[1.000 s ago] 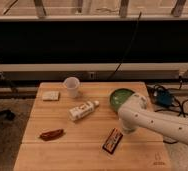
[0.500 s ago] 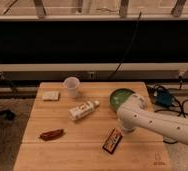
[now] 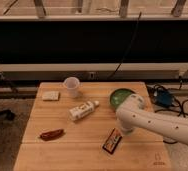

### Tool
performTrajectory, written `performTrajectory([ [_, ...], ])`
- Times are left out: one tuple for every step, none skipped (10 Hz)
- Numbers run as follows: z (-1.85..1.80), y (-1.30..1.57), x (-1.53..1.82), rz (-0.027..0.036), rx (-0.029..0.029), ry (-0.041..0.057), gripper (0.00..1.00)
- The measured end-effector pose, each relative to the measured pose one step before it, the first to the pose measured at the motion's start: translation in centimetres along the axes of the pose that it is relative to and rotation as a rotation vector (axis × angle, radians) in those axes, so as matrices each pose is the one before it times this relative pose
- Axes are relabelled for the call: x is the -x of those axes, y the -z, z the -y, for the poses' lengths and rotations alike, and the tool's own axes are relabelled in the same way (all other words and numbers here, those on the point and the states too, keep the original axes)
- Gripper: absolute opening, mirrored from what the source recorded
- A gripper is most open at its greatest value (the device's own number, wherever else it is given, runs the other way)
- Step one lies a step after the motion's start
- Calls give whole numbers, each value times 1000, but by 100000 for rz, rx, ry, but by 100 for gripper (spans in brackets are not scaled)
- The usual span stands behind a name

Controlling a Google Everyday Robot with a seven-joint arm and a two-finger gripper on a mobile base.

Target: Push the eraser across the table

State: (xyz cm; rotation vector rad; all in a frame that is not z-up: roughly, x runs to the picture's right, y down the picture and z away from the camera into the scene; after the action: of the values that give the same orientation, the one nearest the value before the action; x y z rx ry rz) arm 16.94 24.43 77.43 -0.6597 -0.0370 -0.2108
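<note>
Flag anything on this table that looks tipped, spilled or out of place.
Only the white tube stands out: it lies on its side, slanted, in the middle of the table. The cup stands upright and nothing looks spilled. The gripper is low beside the eraser.

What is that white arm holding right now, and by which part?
It cannot be told. The gripper is low over the table, next to the upper right end of the eraser, mostly hidden behind the arm. The eraser lies flat on the table.
</note>
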Motion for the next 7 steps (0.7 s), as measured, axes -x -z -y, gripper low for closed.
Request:
performTrajectory([
  [70,3,-30,195,24,-23,17],
  [-30,-247,-176,369,444,-365,17],
  [-54,-269,-155,598,533,-684,17],
  [-1,-314,-354,408,416,-840,17],
  [-43,-307,-292,467,575,-827,17],
  [-82,-238,-262,266,469,-634,17],
  [-107,-217,-344,266,475,-790,17],
])
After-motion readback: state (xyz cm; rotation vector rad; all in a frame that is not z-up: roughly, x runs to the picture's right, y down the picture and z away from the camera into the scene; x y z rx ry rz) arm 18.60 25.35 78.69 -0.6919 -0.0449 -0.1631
